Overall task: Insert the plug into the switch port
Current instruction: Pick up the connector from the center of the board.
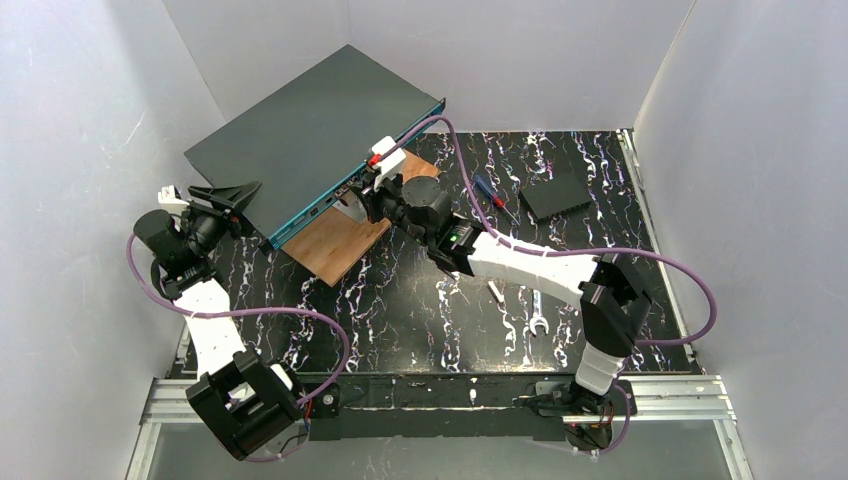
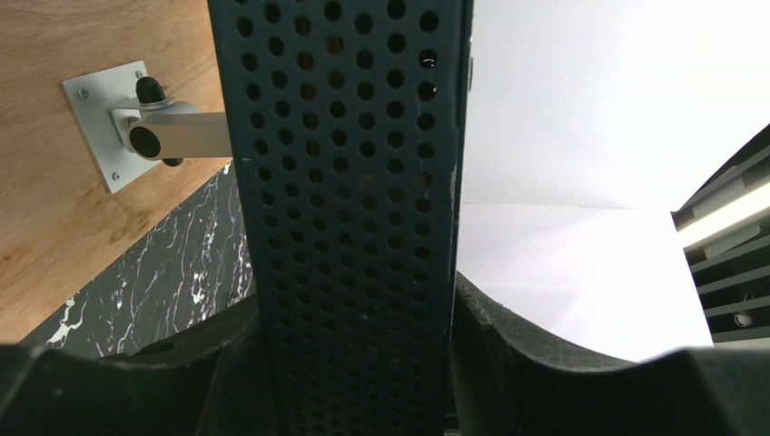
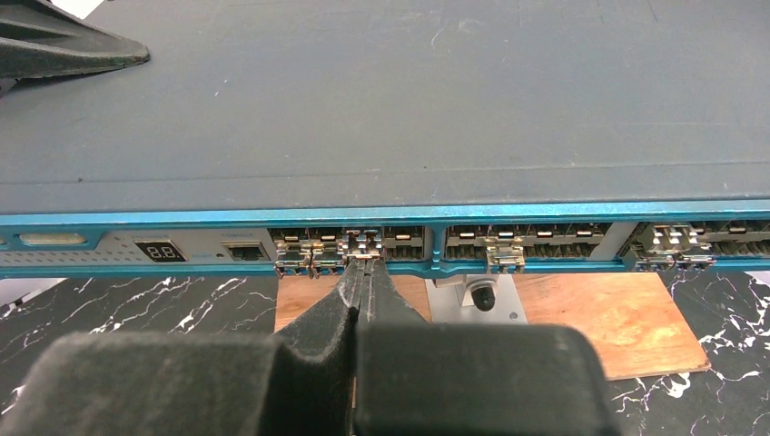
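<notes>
Above plywood board (image 1: pixel 340 248), flat perforated switch (image 1: pixel 300 135)

The switch (image 1: pixel 300 140), a large flat dark grey box, lies slantwise at the far left corner of the table (image 1: pixel 400 300), its teal front edge lined with small ports (image 3: pixel 527 241); the small silver plug (image 3: pixel 364 245) sits at one port's mouth

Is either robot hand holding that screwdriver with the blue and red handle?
No, the screwdriver lies loose on the table beside the small black box, with nothing touching it.
</notes>
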Tool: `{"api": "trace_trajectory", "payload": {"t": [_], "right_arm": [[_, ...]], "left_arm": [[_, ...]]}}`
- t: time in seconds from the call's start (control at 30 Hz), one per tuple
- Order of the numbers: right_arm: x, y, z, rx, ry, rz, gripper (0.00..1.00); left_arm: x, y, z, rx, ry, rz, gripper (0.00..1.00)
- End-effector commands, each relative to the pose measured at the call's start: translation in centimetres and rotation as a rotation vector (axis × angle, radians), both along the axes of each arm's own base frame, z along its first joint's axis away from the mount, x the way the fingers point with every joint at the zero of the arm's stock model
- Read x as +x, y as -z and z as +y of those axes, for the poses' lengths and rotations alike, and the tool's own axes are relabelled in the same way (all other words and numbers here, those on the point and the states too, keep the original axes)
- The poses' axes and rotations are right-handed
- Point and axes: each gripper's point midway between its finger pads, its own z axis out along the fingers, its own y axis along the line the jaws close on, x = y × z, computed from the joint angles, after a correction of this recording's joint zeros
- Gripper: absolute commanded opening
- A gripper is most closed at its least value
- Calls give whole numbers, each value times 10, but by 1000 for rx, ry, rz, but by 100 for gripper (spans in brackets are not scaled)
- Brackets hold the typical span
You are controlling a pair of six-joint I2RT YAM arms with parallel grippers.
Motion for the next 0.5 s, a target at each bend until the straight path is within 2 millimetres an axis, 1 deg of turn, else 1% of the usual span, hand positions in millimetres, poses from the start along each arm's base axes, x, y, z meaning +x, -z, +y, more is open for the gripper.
{"api": "trace_trajectory", "payload": {"t": [0.0, 0.23, 0.37, 0.47], "right_arm": [[12, -24, 10, 101, 12, -56, 1], [9, -21, 1, 83, 22, -46, 1], [6, -21, -13, 75, 46, -40, 1], [2, -20, -28, 63, 69, -33, 1]], "left_arm": [[-14, 8, -23, 38, 130, -13, 0], [-14, 9, -23, 38, 126, -12, 0], [-14, 10, -22, 37, 124, -9, 0], [-14, 10, -21, 37, 119, -9, 0]]}}
